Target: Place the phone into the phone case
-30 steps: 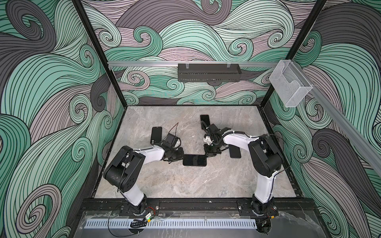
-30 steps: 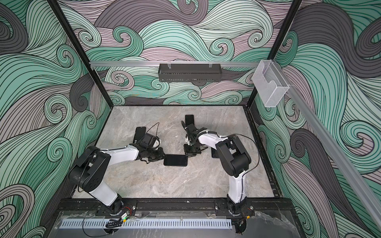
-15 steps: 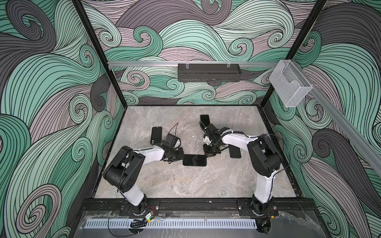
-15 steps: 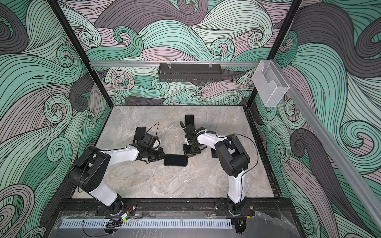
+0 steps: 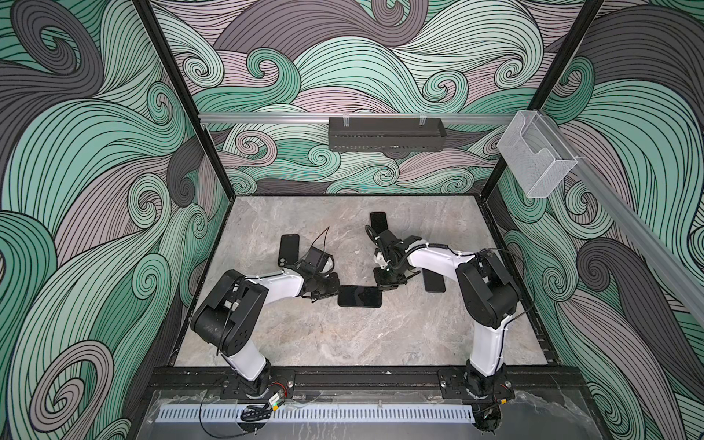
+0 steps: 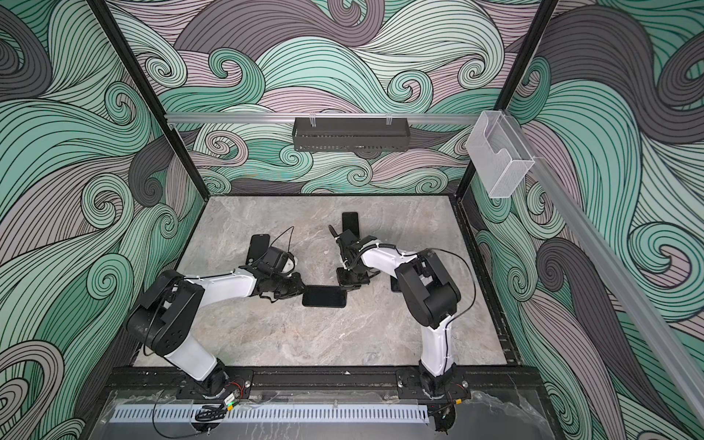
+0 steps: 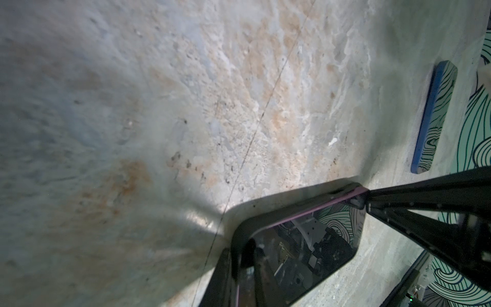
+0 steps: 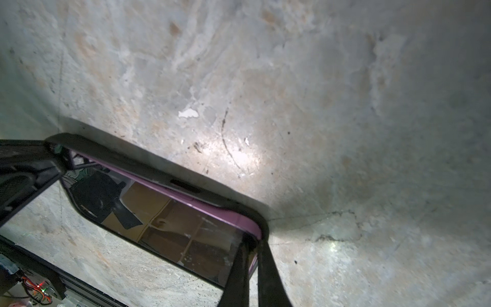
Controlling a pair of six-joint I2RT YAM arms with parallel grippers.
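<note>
The phone (image 5: 359,296) (image 6: 324,296) lies flat mid-table with its glossy dark screen up. In the wrist views its pink edge (image 8: 186,198) sits partly inside the black phone case (image 8: 148,164) (image 7: 240,231), whose rim wraps one long side and the corners. My left gripper (image 5: 335,291) (image 7: 239,247) is shut on the phone's left end, one finger outside the case rim and one over the screen. At the far right corner my right gripper (image 5: 381,287) (image 8: 253,243) is pinched shut on the case rim, with a strip of the pink edge between the fingers.
A black case with a camera hole (image 5: 289,249) lies behind the left arm. A dark phone (image 5: 378,222) lies at the back and another (image 5: 433,282) partly under the right arm, blue-edged (image 7: 435,117) in the left wrist view. A black basket (image 5: 385,134) and a clear holder (image 5: 537,160) hang on the walls.
</note>
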